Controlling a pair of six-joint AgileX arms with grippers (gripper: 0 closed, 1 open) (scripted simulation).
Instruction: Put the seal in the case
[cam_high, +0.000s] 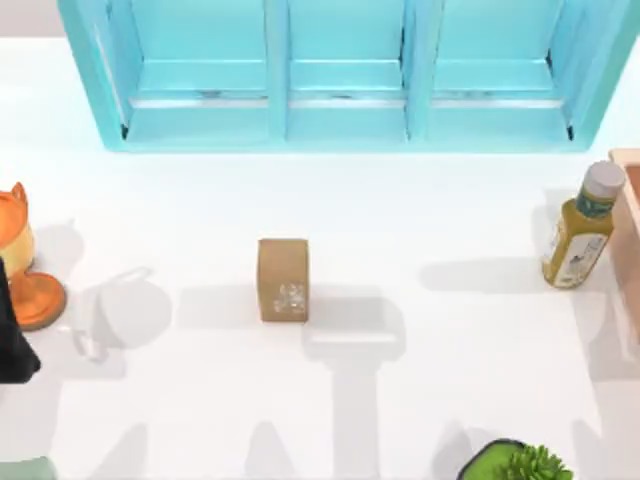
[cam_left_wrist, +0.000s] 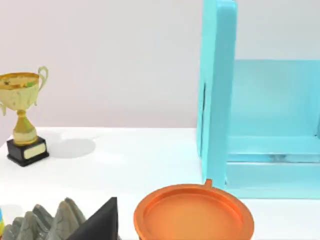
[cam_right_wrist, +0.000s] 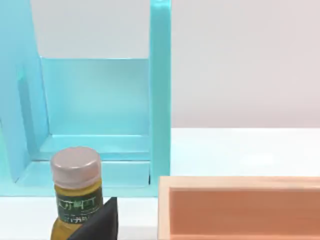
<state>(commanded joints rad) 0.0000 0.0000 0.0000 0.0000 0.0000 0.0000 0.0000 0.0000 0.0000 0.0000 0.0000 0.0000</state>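
Note:
The seal (cam_high: 283, 280), a small tan-brown block with a whitish mark on its face, stands upright in the middle of the table with nothing touching it. The case (cam_high: 340, 75), a large turquoise cabinet with three open compartments, spans the far edge; its walls also appear in the wrist views (cam_left_wrist: 217, 95) (cam_right_wrist: 160, 90). My left arm (cam_high: 14, 335) is parked at the table's left edge, far from the seal. A dark tip of my left gripper (cam_left_wrist: 100, 225) shows in the left wrist view. A dark tip of my right gripper (cam_right_wrist: 97, 222) sits near the bottle.
An orange object with a flat round top and a round base (cam_left_wrist: 192, 212) stands at the left. A yellow bottle (cam_high: 580, 235) and a wooden box (cam_high: 630, 220) stand at the right, a green plant (cam_high: 520, 462) at the front. A gold trophy (cam_left_wrist: 22, 125) stands beyond the case's left side.

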